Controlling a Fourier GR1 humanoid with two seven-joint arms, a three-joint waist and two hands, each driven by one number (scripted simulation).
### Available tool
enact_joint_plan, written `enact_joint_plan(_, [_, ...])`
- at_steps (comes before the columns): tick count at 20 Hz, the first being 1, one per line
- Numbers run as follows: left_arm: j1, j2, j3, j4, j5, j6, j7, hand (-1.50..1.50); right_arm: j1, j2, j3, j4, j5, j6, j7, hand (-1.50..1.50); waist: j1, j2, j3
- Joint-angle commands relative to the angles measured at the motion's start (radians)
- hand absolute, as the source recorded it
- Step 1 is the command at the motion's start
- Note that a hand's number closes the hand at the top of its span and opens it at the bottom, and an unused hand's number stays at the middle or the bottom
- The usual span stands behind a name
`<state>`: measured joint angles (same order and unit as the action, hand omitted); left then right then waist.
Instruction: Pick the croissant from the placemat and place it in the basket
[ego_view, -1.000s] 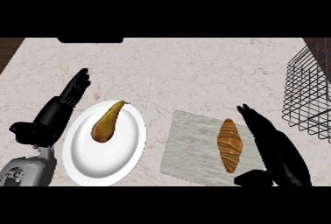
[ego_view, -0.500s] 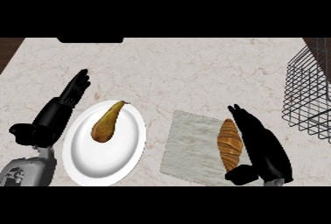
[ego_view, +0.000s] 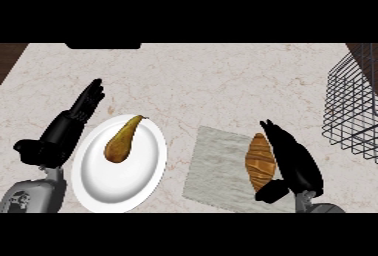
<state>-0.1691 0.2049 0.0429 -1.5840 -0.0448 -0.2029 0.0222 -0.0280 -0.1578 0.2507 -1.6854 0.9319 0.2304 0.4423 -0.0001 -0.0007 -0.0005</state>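
Note:
A brown croissant (ego_view: 260, 161) lies lengthwise on the grey placemat (ego_view: 218, 167), near the mat's right side. My right hand (ego_view: 295, 162) is laid right against the croissant's right flank, fingers straight and pointing away, thumb (ego_view: 272, 190) tucked under the croissant's near end. The hand is open and has not closed on the croissant. The black wire basket (ego_view: 354, 110) stands at the right edge, partly cut off. At the left, my left hand (ego_view: 70, 127) rests open, fingers up.
A white plate (ego_view: 144, 172) with a brownish pear (ego_view: 122, 140) lies between the left hand and the placemat. The marble counter stretches bare toward the back. A dark object sits at the top edge, left of centre.
My right hand has slid left and come up against the croissant, its thumb now at the croissant's near end. The croissant has shifted slightly left, and the left hand has stayed nearly put.

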Motion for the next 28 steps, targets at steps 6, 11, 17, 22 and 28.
enact_joint_plan(6, [-0.005,-0.015,0.021,0.071,-0.014,-0.027,-0.067,0.0,0.064,0.03,0.043,0.015,0.013,0.026,-0.039,-1.5,-0.002,0.001,0.0])
enact_joint_plan(11, [-0.024,-0.028,0.013,0.014,-0.025,-0.006,-0.003,0.0,-0.089,-0.012,-0.025,0.234,0.003,0.052,-0.137,1.5,0.002,0.001,0.001])
enact_joint_plan(17, [-0.049,-0.016,0.044,0.076,-0.017,-0.022,-0.036,0.0,-0.053,-0.017,0.047,0.185,0.085,0.042,-0.139,1.5,-0.001,0.002,0.0])
enact_joint_plan(22, [0.017,-0.043,-0.001,-0.049,-0.034,-0.013,0.023,0.0,0.0,-0.021,0.09,0.124,0.165,-0.022,-0.141,1.5,0.0,-0.001,0.0])
enact_joint_plan(28, [0.004,-0.04,0.009,-0.046,-0.033,-0.014,0.044,0.0,0.177,-0.04,0.095,-0.099,0.188,-0.029,-0.062,1.5,-0.008,-0.002,0.0])
